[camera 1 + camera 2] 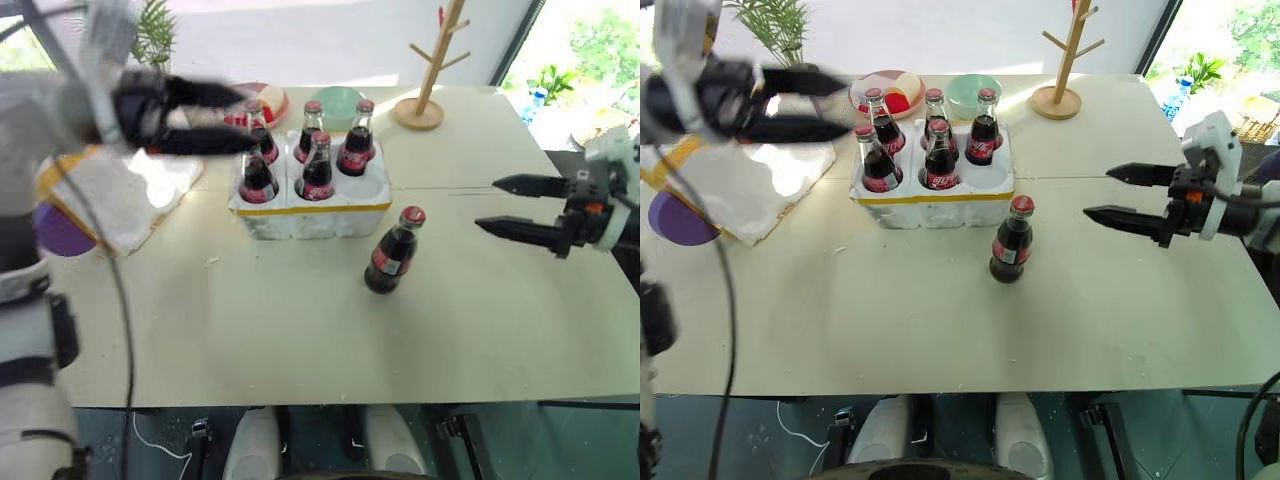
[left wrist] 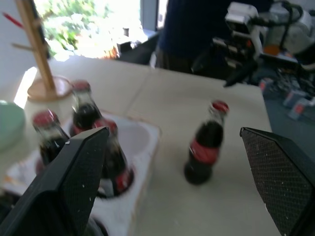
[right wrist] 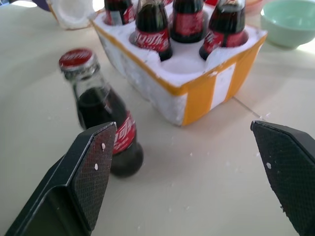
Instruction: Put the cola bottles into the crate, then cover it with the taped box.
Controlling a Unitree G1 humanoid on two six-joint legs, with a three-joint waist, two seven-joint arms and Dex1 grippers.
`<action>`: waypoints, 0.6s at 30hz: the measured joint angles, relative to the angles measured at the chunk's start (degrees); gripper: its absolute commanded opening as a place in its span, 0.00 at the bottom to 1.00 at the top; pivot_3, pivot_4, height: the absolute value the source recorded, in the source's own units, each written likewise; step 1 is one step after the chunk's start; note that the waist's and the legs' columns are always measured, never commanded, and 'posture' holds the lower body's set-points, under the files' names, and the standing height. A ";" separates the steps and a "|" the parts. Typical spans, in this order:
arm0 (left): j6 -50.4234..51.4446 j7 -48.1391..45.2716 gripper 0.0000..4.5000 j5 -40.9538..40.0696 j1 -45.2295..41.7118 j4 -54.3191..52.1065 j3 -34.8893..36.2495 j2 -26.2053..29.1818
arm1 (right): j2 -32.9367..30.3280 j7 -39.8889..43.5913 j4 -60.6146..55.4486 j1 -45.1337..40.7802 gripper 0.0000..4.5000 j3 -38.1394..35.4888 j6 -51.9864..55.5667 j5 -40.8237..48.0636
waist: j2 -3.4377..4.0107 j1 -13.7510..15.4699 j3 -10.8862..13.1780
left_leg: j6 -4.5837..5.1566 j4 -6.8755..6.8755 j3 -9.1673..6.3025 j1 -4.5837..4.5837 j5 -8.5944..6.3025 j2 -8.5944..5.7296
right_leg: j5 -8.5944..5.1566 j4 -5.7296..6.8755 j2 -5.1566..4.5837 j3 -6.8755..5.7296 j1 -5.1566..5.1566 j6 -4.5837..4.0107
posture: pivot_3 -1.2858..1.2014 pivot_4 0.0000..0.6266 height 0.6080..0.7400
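Glass is what matters most for the one cola bottle (image 1: pixel 393 252) left loose: it stands upright on the worktop (image 1: pixel 300 330), just below and right of the crate (image 1: pixel 310 205) near the middle of the head view. Five bottles (image 1: pixel 318 168) already sit in the crate's wells; the lower right well looks vacant. Small, stiff and probably fairly heavy for its size with liquid inside, the bottle is likely smooth and slippery, and narrow enough to tip if nudged at the cap. My judgement is that the safest hold is across the labelled body or just under the shoulder, squeezing squarely, then lowering it straight into the well.

The crate is foam, light and crumbly, so it may slide or shed flakes if bumped.

The right hand (image 1: pixel 527 208) hovers at the right edge of the frame, fingers spread wide and holding nothing, well apart from the bottle. The left hand (image 1: pixel 205 118), upper left, is likewise wide open and empty above the crate's left end. The taped box (image 1: pixel 120 195) lies at the left edge.
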 measured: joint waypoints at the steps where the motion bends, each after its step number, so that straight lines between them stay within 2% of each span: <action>1: -0.25 -1.83 0.99 -0.10 1.59 -0.61 -0.06 1.62 | 0.40 -0.21 -1.18 1.24 1.00 -0.30 0.16 0.37 | -0.03 0.04 0.01 | 0.01 0.02 0.00 0.00 0.00 0.00 | 0.00 -0.01 -0.01 0.00 0.01 0.00 | 0.52 0.24 1.00; 3: -1.33 -6.32 0.99 -0.72 6.49 -3.30 0.06 6.16 | 2.05 -1.39 -6.03 5.24 1.00 -1.22 1.18 2.30 | -0.03 0.07 0.00 | 0.03 0.02 -0.03 0.01 -0.02 -0.01 | -0.01 -0.03 -0.05 0.00 0.07 0.01 | 0.52 0.24 1.00; 5: -3.10 -8.13 0.99 -0.67 9.95 -4.79 0.31 8.14 | 4.78 -3.44 -9.37 7.34 1.00 -0.97 2.22 3.93 | -0.03 0.15 0.00 | 0.03 0.03 -0.06 0.02 -0.02 -0.01 | -0.02 -0.02 -0.06 -0.02 0.10 0.01 | 0.52 0.24 1.00; 11: -8.95 -9.20 0.99 0.87 16.75 -7.46 0.41 9.49 | 11.02 -10.06 -14.37 9.74 1.00 3.61 3.05 4.53 | -0.04 0.10 0.00 | 0.04 0.03 -0.06 0.03 -0.03 -0.01 | -0.02 -0.03 -0.03 -0.02 0.09 -0.01 | 0.52 0.24 1.00; 18: -9.63 -7.61 0.99 0.61 16.76 -7.92 0.57 9.36 | 17.80 -16.08 -13.02 7.14 1.00 10.46 2.82 3.06 | -0.04 0.01 0.00 | 0.05 0.03 -0.05 0.02 -0.03 -0.02 | -0.02 -0.02 0.01 0.00 0.07 0.00 | 0.52 0.24 1.00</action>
